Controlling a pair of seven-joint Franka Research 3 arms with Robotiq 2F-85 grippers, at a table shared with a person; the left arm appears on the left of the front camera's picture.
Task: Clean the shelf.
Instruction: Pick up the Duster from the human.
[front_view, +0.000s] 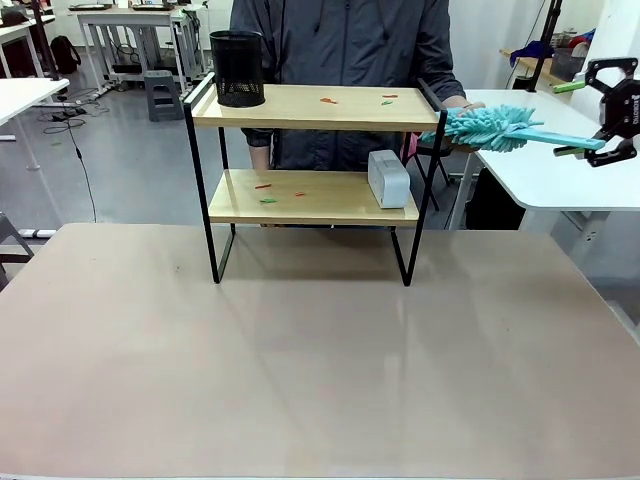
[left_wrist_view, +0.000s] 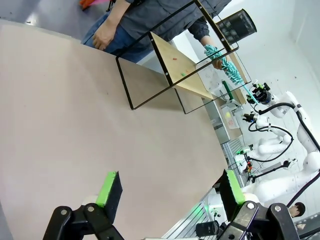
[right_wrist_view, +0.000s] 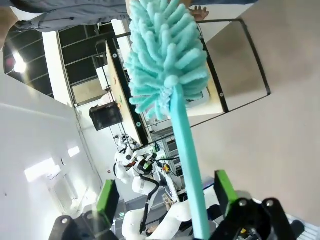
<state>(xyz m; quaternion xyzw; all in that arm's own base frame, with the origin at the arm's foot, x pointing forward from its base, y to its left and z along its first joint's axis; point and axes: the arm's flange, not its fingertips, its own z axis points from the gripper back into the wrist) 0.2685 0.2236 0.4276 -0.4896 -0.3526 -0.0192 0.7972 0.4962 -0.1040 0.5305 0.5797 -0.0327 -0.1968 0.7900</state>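
the right gripper (right_wrist_view: 166, 194) has its green pads standing apart, with the duster (front_view: 495, 128) handle running up between them and a gap on either side, so to my eye it isn't clamped on anything yet. the fluffy teal head points away from it toward the shelf (front_view: 310, 108), and a person's hand (front_view: 462, 104) looks to be at that far end, though i can't tell how much of the weight it carries. that's the first worry: if the hand lets go before the pads bite, the duster simply falls. the handle also sits nearer one pad and close to its tail end, so a late or off-centre squeeze could leave the heavy head sagging or twisting in the grip. further out, the shelf stands on the table (front_view: 320, 350) toward the person's side, with small orange and green scraps (front_view: 328, 100) on both boards. a black mesh cup (front_view: 237, 68) sits at the left of the top board and a grey box (front_view: 388, 178) at the right of the lower one. a broad sweep could knock either off, or catch the thin black frame and shove the light rack along. the left gripper (left_wrist_view: 169, 192) hangs over the near table, pads apart and empty, well apart from the shelf, so nothing is steadying it.
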